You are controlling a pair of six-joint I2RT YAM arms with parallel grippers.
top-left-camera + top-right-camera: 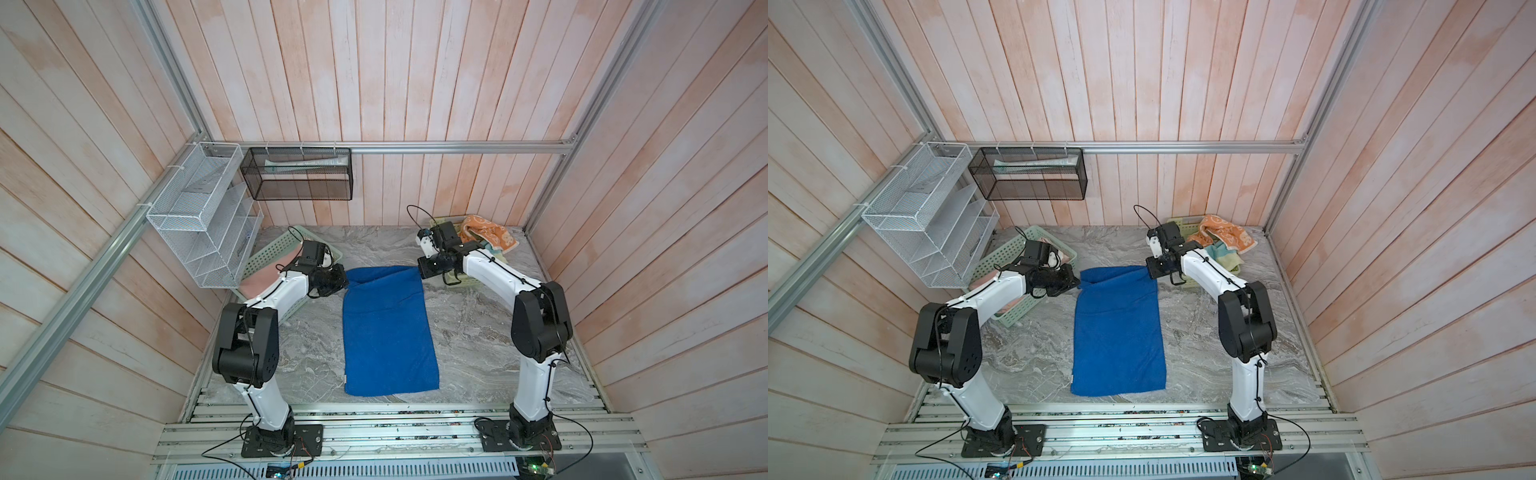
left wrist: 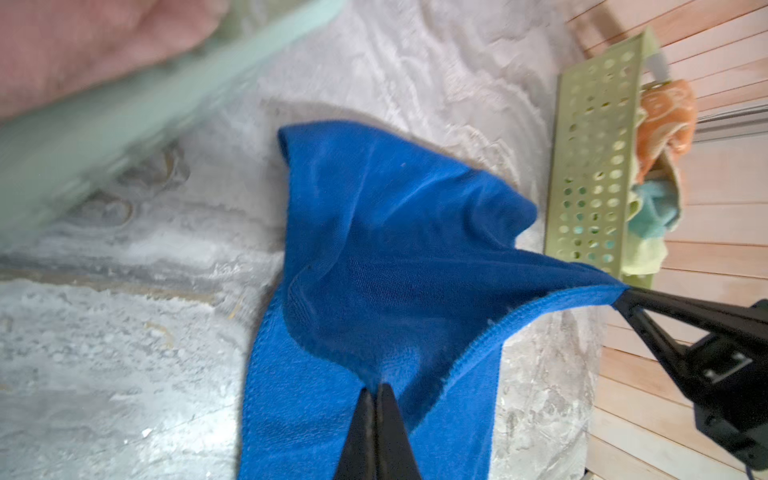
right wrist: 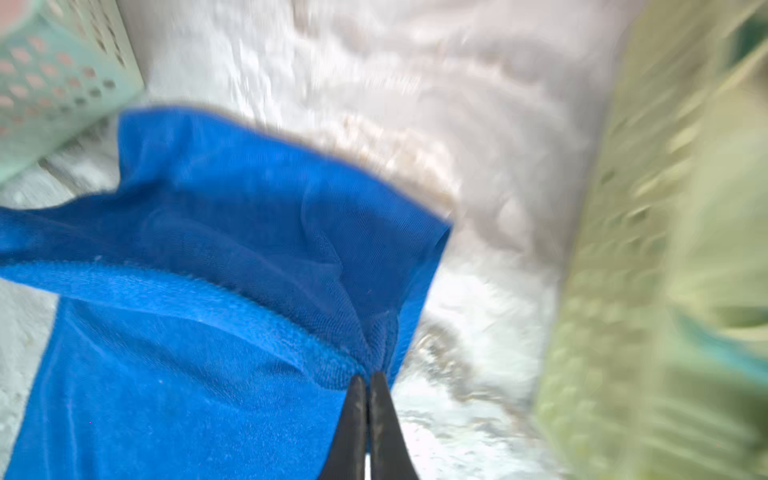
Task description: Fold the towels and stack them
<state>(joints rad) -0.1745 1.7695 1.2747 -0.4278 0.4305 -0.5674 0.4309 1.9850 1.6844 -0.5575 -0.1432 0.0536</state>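
**Operator:** Report the position of the workpiece.

**Technician:** The blue towel [image 1: 388, 332] lies lengthwise on the marble table [image 1: 478, 353], between the two arms. Its near end rests flat. Its far end is raised at both corners, and the hem sags between them.

**Operator:** State of the left gripper?

**Technician:** The left gripper [image 2: 376, 388] is clamped on the far-left corner of the blue towel. The fingertips are pressed together with cloth pinched between them.

**Operator:** And the right gripper?

**Technician:** The right gripper [image 3: 368, 376] is likewise closed on the far-right corner. In the left wrist view the hem runs taut up to its tip. Both grippers sit at the towel's far edge, one at each side, with the rest of the cloth trailing toward the arm bases.

**Operator:** Location of the remaining towels?

**Technician:** The pink towel [image 1: 259, 279] lies in the mint basket [image 1: 274, 245] behind the left arm. The orange towel [image 1: 490, 235] and the pale yellow towel [image 2: 646, 257] sit in the yellow-green basket [image 2: 590, 166] behind the right gripper. Neither gripper touches them.
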